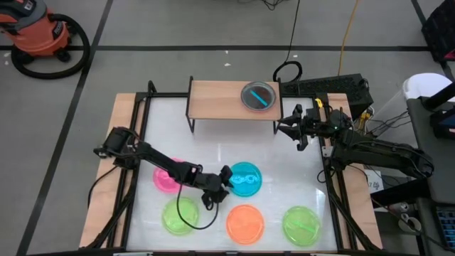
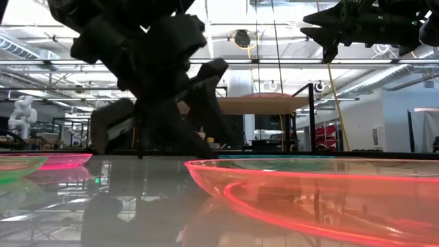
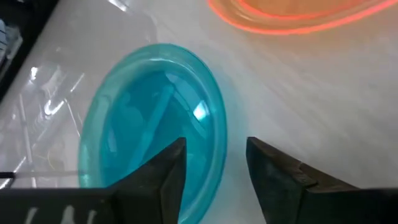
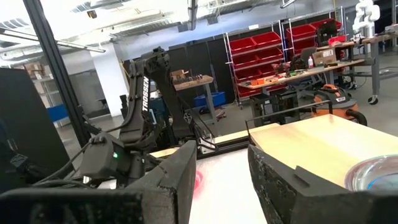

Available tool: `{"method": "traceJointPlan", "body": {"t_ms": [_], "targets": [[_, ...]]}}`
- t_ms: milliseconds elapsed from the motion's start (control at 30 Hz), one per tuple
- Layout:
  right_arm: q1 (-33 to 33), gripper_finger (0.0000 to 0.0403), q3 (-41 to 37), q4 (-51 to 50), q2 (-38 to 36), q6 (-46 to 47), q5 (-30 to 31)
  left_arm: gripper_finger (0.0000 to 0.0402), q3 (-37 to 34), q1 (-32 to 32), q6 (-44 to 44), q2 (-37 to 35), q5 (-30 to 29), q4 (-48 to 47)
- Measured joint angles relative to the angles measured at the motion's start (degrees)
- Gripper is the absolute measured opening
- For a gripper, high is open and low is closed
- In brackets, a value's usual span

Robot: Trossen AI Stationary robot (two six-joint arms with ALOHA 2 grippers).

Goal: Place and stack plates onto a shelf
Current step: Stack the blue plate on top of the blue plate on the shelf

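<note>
A blue plate (image 1: 249, 179) (image 3: 149, 112) lies flat on the white table. My left gripper (image 1: 226, 178) (image 3: 214, 146) is low at its left rim and open, one finger over the plate's inside and the other outside the rim. Pink (image 1: 167, 179), green (image 1: 180, 215), orange (image 1: 245, 222) (image 2: 315, 192) and a second green plate (image 1: 302, 224) lie flat nearby. The wooden shelf (image 1: 220, 99) (image 4: 311, 143) carries a greyish-blue plate (image 1: 259, 96) (image 4: 376, 174) near its right end. My right gripper (image 1: 290, 129) (image 4: 222, 155) hovers open off the shelf's right end.
A black frame (image 1: 146, 107) borders the table on its left and right sides. Cables and a power strip (image 1: 334, 85) lie behind the shelf's right end. Bare tabletop (image 1: 213, 142) stretches between the shelf and the plates. The shelf's left part holds nothing.
</note>
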Motion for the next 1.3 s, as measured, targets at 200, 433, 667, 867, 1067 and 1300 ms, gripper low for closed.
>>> {"method": "traceJointPlan", "body": {"t_ms": [200,433,667,867,1067,1300], "targets": [[0.00,0.0130,0.00,-0.08,0.00,0.00,0.00,0.0181,0.06,0.64,-0.31,2.13,0.30,0.73],[0.00,0.0130,0.00,-0.08,0.00,0.11,0.00,0.0169,0.15,1.91,-3.19,2.89,0.70,1.64],[0.02,0.0130,0.00,-0.10,0.00,0.13,0.00,0.0082,0.13,1.93,-2.86,3.00,0.24,0.94],[0.00,0.0130,0.00,-0.10,0.00,0.15,0.00,0.0015,-0.11,0.63,0.22,1.33,-0.94,-0.11],[0.01,0.0130,0.00,-0.40,0.00,0.11,0.00,0.0006,-0.09,-0.86,1.41,-5.88,-3.30,-2.47],[0.00,0.0130,0.00,-0.43,0.00,0.13,0.07,0.0005,-0.02,0.54,8.08,-18.29,-10.11,-7.58]]}}
